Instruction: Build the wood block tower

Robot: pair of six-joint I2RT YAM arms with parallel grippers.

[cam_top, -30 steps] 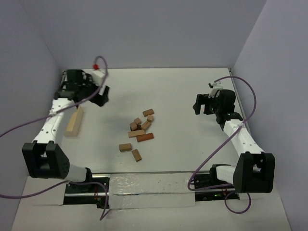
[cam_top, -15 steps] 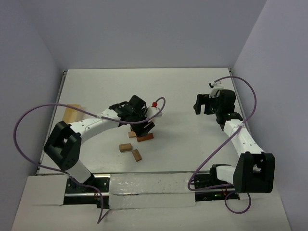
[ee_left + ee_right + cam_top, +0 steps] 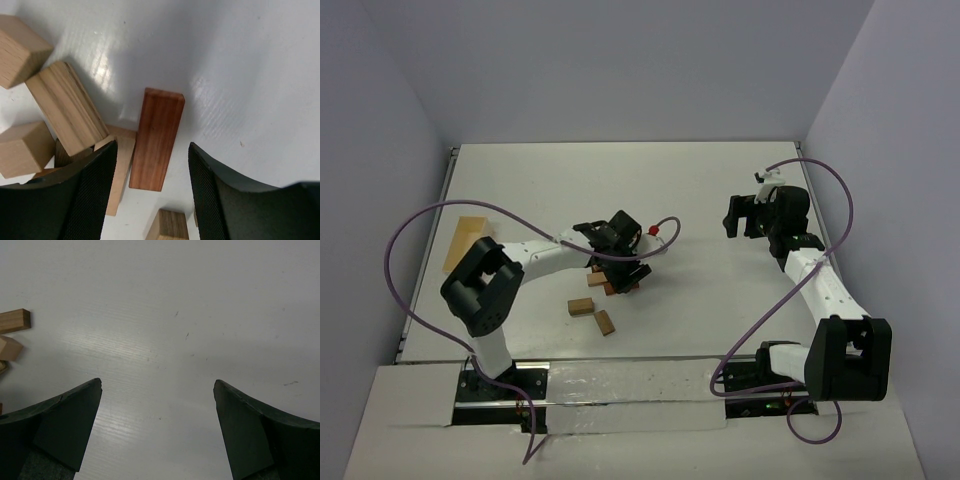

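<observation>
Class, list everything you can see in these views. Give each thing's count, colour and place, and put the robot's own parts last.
table: one, white, under everything.
pale wooden box: one, pale tan, left side of the table.
wood blocks: several, partly hidden so no exact count, tan and brown, clustered mid-table.
reddish-brown block: one, reddish-brown, flat on the table in the cluster.
loose blocks: two, light brown, just in front of the cluster.
cables: two, purple, one along each arm.
left gripper: one, black, open astride the reddish-brown block, not gripping it.
right gripper: one, black, open and empty, over the table's right side.
</observation>
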